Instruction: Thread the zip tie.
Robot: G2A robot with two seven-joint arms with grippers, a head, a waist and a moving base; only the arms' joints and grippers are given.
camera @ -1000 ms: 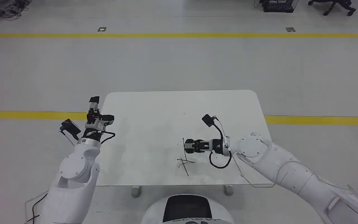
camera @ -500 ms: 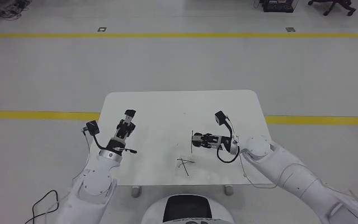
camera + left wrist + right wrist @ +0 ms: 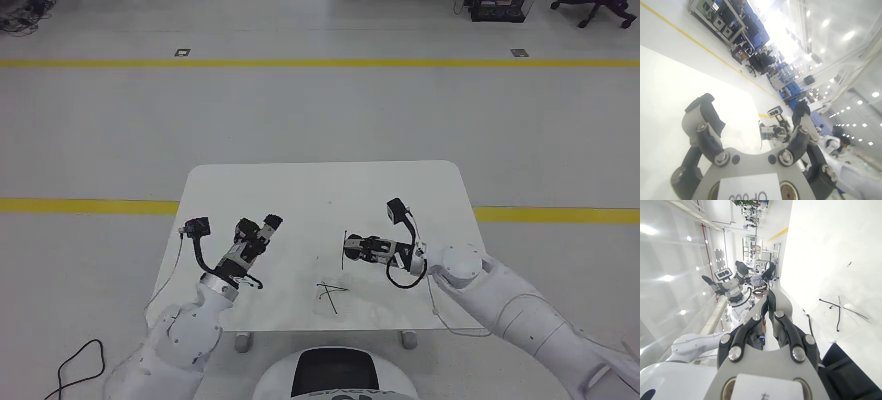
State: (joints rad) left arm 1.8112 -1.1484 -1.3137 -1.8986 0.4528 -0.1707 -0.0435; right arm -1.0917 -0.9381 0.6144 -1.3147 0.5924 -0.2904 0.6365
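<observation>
One tie [image 3: 343, 241] sits pinched in right gripper [image 3: 347, 251], near spare ties [image 3: 330, 292]; left gripper [image 3: 271, 224] gapes wide, well apart from them. Risk: limp tail may swing, left grab misses.

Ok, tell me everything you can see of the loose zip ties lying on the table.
The loose zip ties are a few thin black plastic-looking strips, crossed over one another in a small flat heap on the white table, near its robot-side edge. One curls; the others run fairly straight. No gripper touches them; the right gripper hangs apart, farther in.
</observation>
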